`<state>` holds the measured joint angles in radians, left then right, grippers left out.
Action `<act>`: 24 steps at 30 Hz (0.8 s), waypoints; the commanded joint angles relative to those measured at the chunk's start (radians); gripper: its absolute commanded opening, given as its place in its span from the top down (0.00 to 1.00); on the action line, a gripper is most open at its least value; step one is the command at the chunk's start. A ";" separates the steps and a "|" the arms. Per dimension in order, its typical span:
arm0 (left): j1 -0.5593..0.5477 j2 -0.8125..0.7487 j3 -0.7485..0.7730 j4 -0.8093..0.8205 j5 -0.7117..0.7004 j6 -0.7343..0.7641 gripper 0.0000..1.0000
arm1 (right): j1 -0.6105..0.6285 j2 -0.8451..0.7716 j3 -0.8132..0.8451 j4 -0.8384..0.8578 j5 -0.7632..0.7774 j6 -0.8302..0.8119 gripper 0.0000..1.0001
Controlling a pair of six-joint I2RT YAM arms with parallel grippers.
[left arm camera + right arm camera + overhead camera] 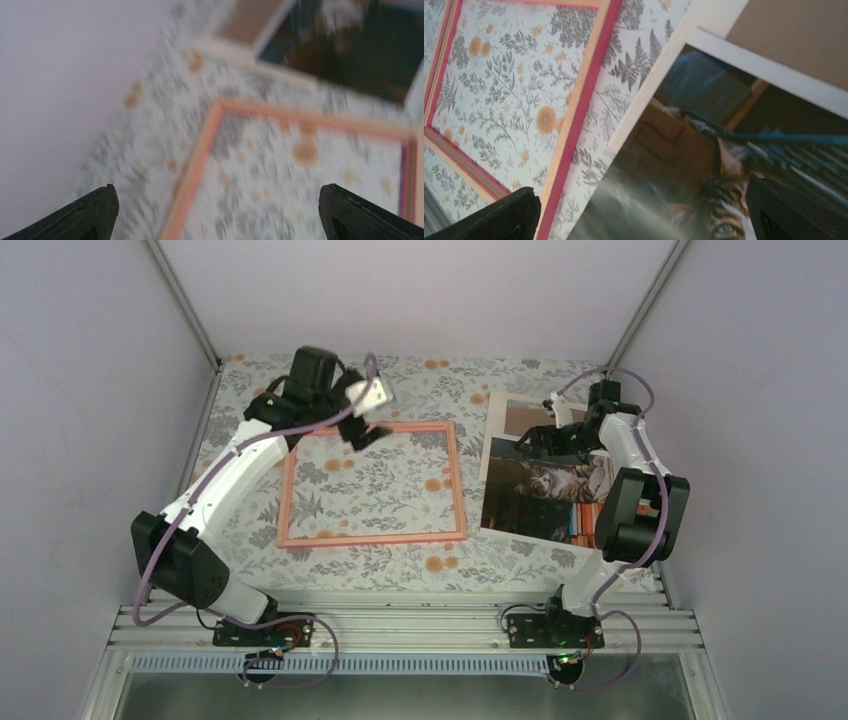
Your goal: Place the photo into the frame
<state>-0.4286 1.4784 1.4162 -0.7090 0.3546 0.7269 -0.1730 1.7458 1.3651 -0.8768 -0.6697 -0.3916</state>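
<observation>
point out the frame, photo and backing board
frame [370,539], top view, on its near pink rail
photo [540,502], top view, on the dark part just below the cat
backing board [799,35], right wrist view, on its bare brown face

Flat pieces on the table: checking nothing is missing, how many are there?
3: the frame lies centre-left, the photo to its right, a brown backing board at the photo's far end. Others may hide beneath.
</observation>
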 commanded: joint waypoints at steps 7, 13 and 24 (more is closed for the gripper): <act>0.006 0.411 0.518 0.114 0.402 -0.499 0.00 | -0.112 -0.064 -0.027 -0.161 0.091 -0.096 0.00; -0.028 0.503 0.405 0.358 0.626 -0.710 0.00 | -0.134 -0.120 -0.102 -0.172 0.243 -0.089 0.00; -0.222 0.742 0.373 0.474 0.529 -1.058 0.00 | -0.135 -0.020 -0.111 -0.003 0.206 -0.027 0.08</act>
<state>-0.6258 2.1830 1.8141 -0.3363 0.8711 -0.1352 -0.2977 1.6669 1.2369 -0.9833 -0.4408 -0.4507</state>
